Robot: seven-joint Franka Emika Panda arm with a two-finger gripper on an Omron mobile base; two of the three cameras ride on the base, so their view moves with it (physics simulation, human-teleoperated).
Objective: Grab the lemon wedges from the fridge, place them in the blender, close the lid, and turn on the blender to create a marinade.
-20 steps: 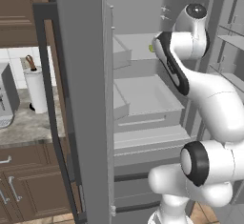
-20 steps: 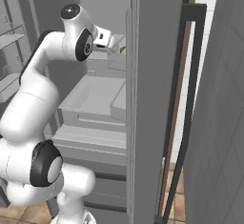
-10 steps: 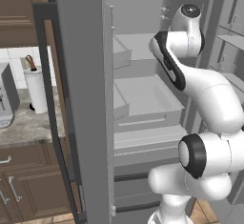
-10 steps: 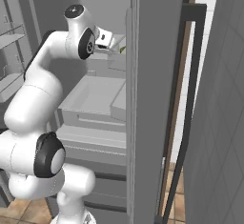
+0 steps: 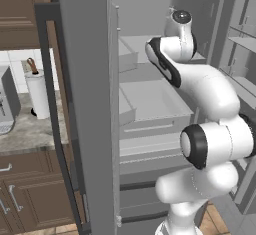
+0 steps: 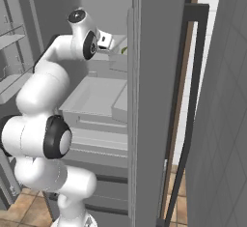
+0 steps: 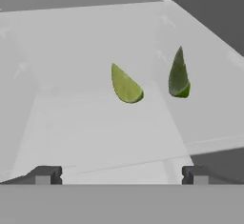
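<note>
Two yellow-green lemon wedges lie on a pale grey fridge shelf [image 7: 95, 132]. One wedge [image 7: 126, 85] is dead ahead of my hand, the other [image 7: 179, 75] is a little to its right. My gripper [image 7: 121, 175] is open, its fingertips [image 7: 45, 175] wide apart and short of both wedges, with nothing between them. In the right base view my hand [image 6: 105, 40] reaches into the upper part of the open fridge [image 6: 154, 100], and a wedge [image 6: 124, 50] peeks out just past it. The blender and the lid are out of view.
The open fridge door [image 5: 85, 104] with its dark handle [image 5: 50, 104] stands left of my arm. Grey drawers [image 5: 150, 104] sit below the shelf, and door shelves [image 5: 240, 44] are on the right. On the counter at the far left is a white canister [image 5: 39, 94].
My arm has stretched deeper into the fridge, bringing the hand closer to the wedges. The jaws have stayed open.
</note>
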